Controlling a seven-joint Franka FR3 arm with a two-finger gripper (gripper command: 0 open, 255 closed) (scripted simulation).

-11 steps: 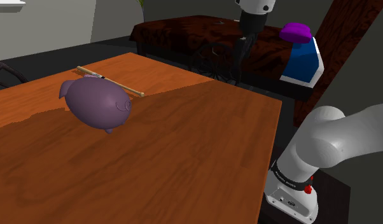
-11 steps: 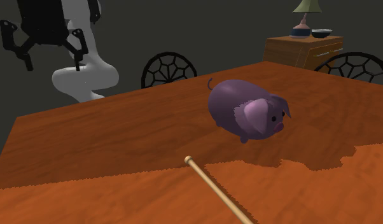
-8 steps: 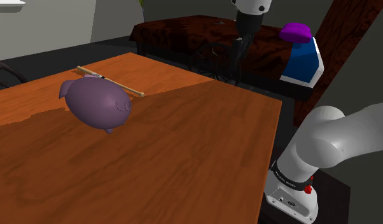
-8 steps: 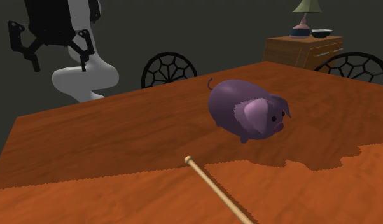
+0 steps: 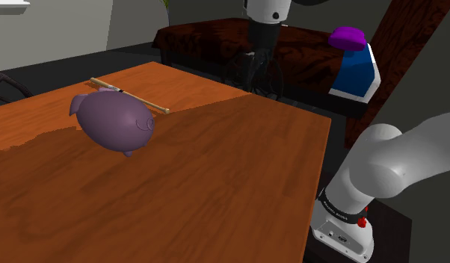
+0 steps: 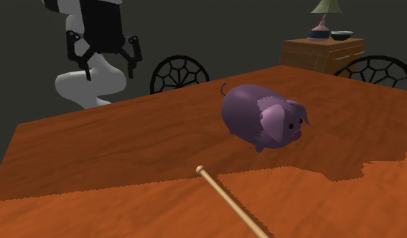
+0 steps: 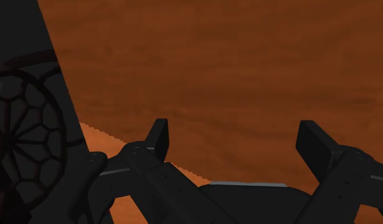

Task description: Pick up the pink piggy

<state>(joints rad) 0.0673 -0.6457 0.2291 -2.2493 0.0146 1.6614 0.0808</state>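
The piggy (image 5: 111,119) is a purple, round-bodied toy standing on the orange wooden table (image 5: 216,172), toward the shoulder view's left. In the second exterior view the piggy (image 6: 259,116) faces right, with a lighter ear and snout. My gripper (image 5: 259,75) hangs above the table's far edge, well away from the piggy and higher than it. It is open, with nothing between its fingers. From the second exterior view the gripper (image 6: 112,71) is at the upper left, far from the piggy. In the wrist view the gripper (image 7: 238,140) has its fingers wide apart over bare table (image 7: 235,63).
A thin wooden stick (image 5: 134,95) lies on the table just behind the piggy, and the same stick (image 6: 229,199) runs toward the second exterior camera. A web-backed chair (image 6: 180,73) stands at the table edge near the gripper. A dark red bed (image 5: 216,37) lies beyond the table.
The gripper has moved toward the piggy's side of the table, leftward in the shoulder view and rightward in the second exterior view. It stays open. The piggy has not moved.
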